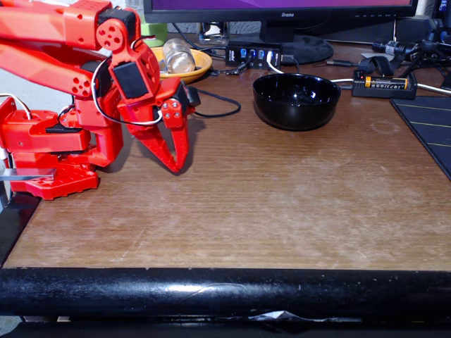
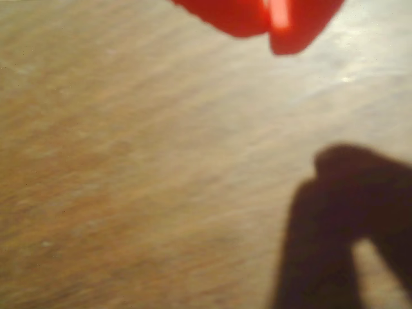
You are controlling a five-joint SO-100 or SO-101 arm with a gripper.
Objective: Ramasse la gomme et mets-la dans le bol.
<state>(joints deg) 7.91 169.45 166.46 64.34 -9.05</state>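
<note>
One red plastic arm with a two-finger gripper [image 1: 176, 165] stands at the left edge of the worn brown wooden table [image 1: 282, 204] in the fixed view, folded over so that its pointed fingers hang just above the wood, near the left side and about midway between the far and near edges. The two fingers meet at their tips; the jaws are clenched together with nothing seen between them. In the wrist view the same red tips [image 2: 273, 26] enter from the top edge, pressed against each other, blurred, with bare wood grain below and the arm's dark shadow [image 2: 347, 225] at the lower right.

The glossy black round deep bowl [image 1: 296, 101] sits toward the far edge, right of centre, well apart from the gripper; what shows of its inside is dark with only reflections. I cannot find the small white eraser in either view.

Behind the arm, at the far left, a shallow orange-yellow dish [image 1: 196, 63] holds clear bulb-like objects [image 1: 177, 56]. A black monitor base [image 1: 299, 46], a small black hub with blue ports [image 1: 254, 54] and a black holder with a yellow-banded battery [image 1: 384, 84] line the far edge. A dark mat [image 1: 426, 130] covers the right edge.
</note>
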